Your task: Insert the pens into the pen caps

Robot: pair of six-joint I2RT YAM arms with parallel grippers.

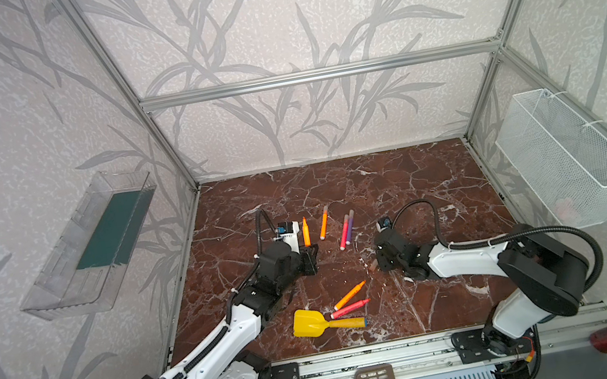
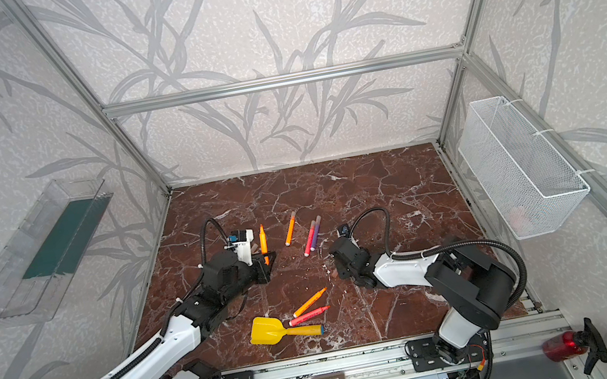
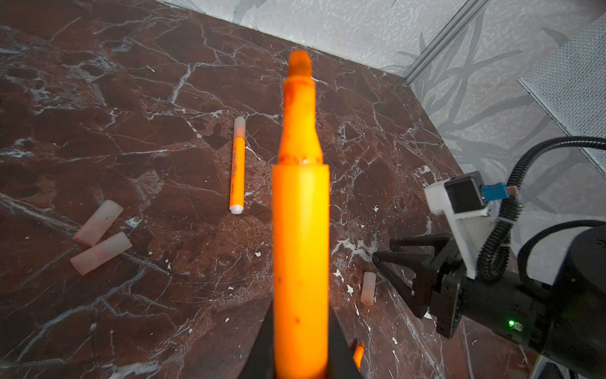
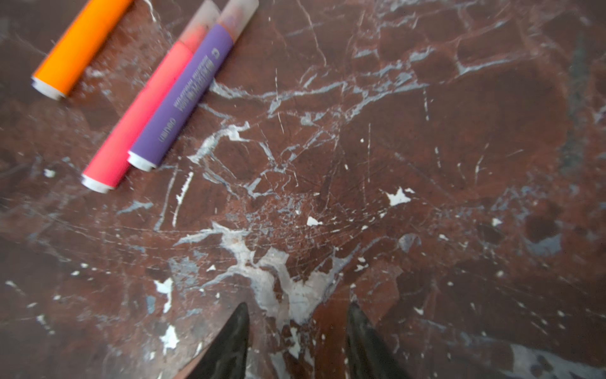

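- In both top views the left gripper [image 1: 310, 249] is clamped on the lower end of an uncapped orange pen [image 1: 305, 231], which stands nearly upright above the marble table [image 1: 419, 187].
- In both top views, a capped orange pen [image 1: 323, 223] lies just right of it. Further right a pink-red pen [image 1: 344, 232] and a purple pen [image 1: 350, 226] lie side by side, touching, both capped.
- In both top views the right gripper [image 1: 380, 265] sits low at mid-table, a pale pen cap [image 1: 372, 267] just beside its tips.
- In both top views, near the front edge a second bare orange pen [image 1: 350, 295] and a bare pink-red pen [image 1: 350, 309] lie close together, just beside a yellow shovel [image 1: 308, 323].
- Left wrist view: the held pen [image 3: 301, 229] fills the middle, tip away from the camera, pinched between the dark fingers [image 3: 259, 356].
- Left wrist view: two loose caps [image 3: 98, 222] lie close together on the table, well apart from the pen. A single cap [image 3: 368, 288] lies just beside the right gripper's [image 3: 382, 251] spread tips, apart from them.
- Right wrist view: the right gripper [image 4: 298, 308] is released, its fingertips [image 4: 241, 315] apart over bare marble with nothing between. The three capped pens lie well ahead of it.
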